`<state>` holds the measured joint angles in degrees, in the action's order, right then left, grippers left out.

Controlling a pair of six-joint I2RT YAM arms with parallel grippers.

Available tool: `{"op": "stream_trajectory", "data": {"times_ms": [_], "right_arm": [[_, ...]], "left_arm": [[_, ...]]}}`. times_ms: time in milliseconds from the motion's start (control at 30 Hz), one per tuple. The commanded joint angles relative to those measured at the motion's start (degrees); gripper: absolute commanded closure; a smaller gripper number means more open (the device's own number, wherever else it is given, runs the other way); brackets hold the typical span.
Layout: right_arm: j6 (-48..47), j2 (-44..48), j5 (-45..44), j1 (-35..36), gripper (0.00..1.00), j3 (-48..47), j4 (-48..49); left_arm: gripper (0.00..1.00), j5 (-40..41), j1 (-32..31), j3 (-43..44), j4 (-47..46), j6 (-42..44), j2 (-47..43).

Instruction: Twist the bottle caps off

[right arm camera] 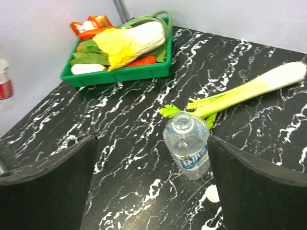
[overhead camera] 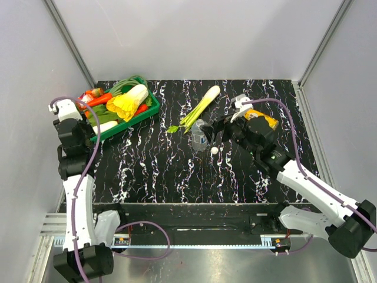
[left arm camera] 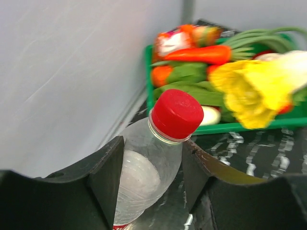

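My left gripper (left arm camera: 151, 165) is shut on a clear bottle (left arm camera: 141, 167) with a red label, both fingers pressed against its body below the shoulder. Its red cap (left arm camera: 176, 114) is screwed on and points toward the tray. A clear bottle with a pale blue label (right arm camera: 188, 146) stands uncapped near the table's middle, with a loose white cap (right arm camera: 211, 193) lying just beside it. My right gripper (right arm camera: 153, 187) hangs open above and to the right of that bottle (overhead camera: 200, 134), touching nothing. The orange-yellow juice bottle (overhead camera: 266, 121) lies behind my right arm, partly hidden.
A green tray (overhead camera: 150, 109) of vegetables fills the back left corner. A celery stalk (overhead camera: 199, 109) lies behind the uncapped bottle. The grey wall runs close along my left gripper's side.
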<state>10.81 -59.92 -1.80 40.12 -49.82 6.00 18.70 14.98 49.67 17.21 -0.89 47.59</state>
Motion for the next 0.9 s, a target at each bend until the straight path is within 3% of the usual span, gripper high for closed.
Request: {"op": "stream_trajectory", "data": {"times_ms": [0,300,500,667,867], "right_arm": [[0.62,-0.81,6.62,0.40,0.00,-8.00,-5.20],[1.58,-4.76,21.39,0.40,0.00,-12.76,-3.64],[2.29,-6.26,27.37,0.49,0.00,-12.58,1.81],[3.25,-6.70,29.67,0.40,0.00,-12.67,5.86],[3.78,-7.05,30.63,0.40,0.00,-12.84,7.89]], "left_arm": [[0.68,-18.41,-1.79,6.65,1.33,-2.53,-1.36],[0.73,-39.07,-14.61,18.08,-2.17,-13.25,3.55],[0.73,-44.17,-29.02,23.28,-10.16,-21.51,7.33],[0.73,-41.82,-41.06,25.73,-14.22,-24.16,11.11],[0.73,-40.58,-49.07,26.97,-18.25,-24.95,16.21]]}}
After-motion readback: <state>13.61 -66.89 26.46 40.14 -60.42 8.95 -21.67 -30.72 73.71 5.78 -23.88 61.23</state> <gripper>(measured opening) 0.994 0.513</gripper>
